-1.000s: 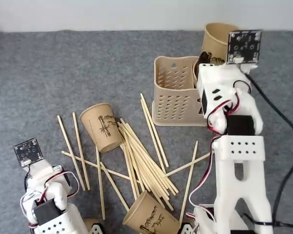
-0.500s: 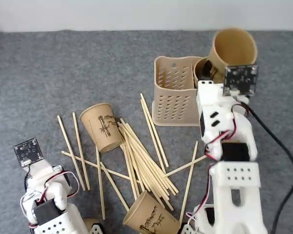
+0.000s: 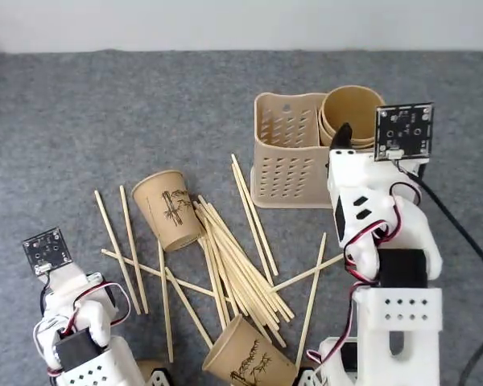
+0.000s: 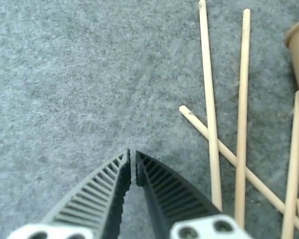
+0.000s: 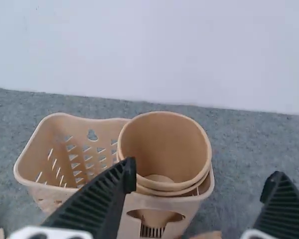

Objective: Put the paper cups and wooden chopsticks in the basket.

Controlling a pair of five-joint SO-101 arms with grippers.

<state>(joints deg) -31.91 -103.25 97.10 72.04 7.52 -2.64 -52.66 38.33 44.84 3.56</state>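
Beside the left gripper (image 4: 133,158) — fingers pressed together, empty — chopsticks (image 4: 209,99) lie pointing the way its fingers point; the right gripper (image 5: 203,175), spread wide by the basket (image 5: 50,154), seems farther off.

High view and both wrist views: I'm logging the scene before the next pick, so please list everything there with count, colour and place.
basket: one, beige, far side of the table, right of centre.
stacked cups: at least two, tan, upright in the basket's right end.
loose cups: at least three, tan; two on their sides, one left of centre, one at the near edge; another partly in view by the left arm.
chopsticks: many, pale wood, scattered around the loose cups.
mat: one, grey, covering the table.
cable: one, black, right edge.
left gripper: shut, black, low over the mat.
right gripper: open, black, by the stacked cups.
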